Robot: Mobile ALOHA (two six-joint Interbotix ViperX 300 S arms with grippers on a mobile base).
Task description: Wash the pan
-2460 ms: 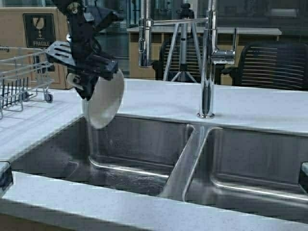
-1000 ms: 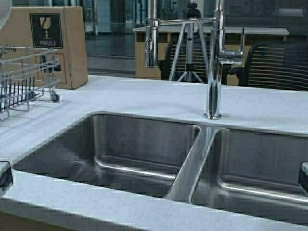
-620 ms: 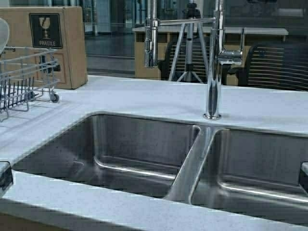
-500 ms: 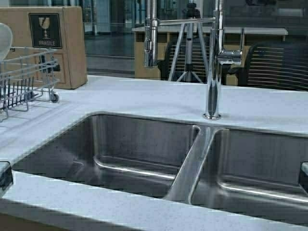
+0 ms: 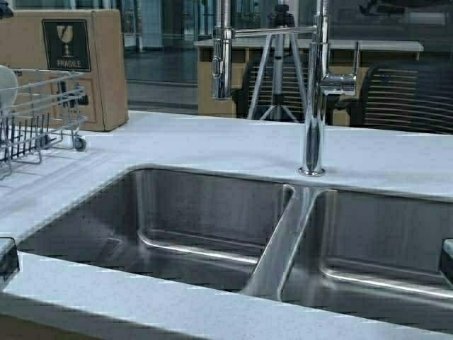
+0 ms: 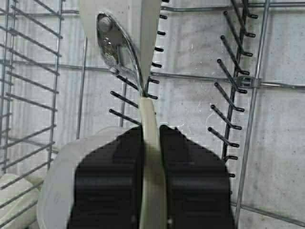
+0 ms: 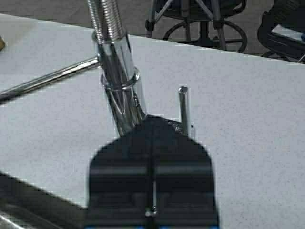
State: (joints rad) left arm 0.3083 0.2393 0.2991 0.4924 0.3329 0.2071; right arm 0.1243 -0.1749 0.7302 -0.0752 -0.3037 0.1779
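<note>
Only a sliver of the pan (image 5: pixel 6 85) is showing above the dish rack (image 5: pixel 42 113). My left hand (image 6: pixel 152 138) is clamping its handle; my right hand (image 7: pixel 152 143) is hovering closed, empty, by the faucet (image 7: pixel 114 71).

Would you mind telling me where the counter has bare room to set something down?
Bare counter stretches between the cardboard box and the tap, and again beyond the tap. The back left corner is crowded: the left gripper holds the pan by its handle inside the wire rack.
</note>
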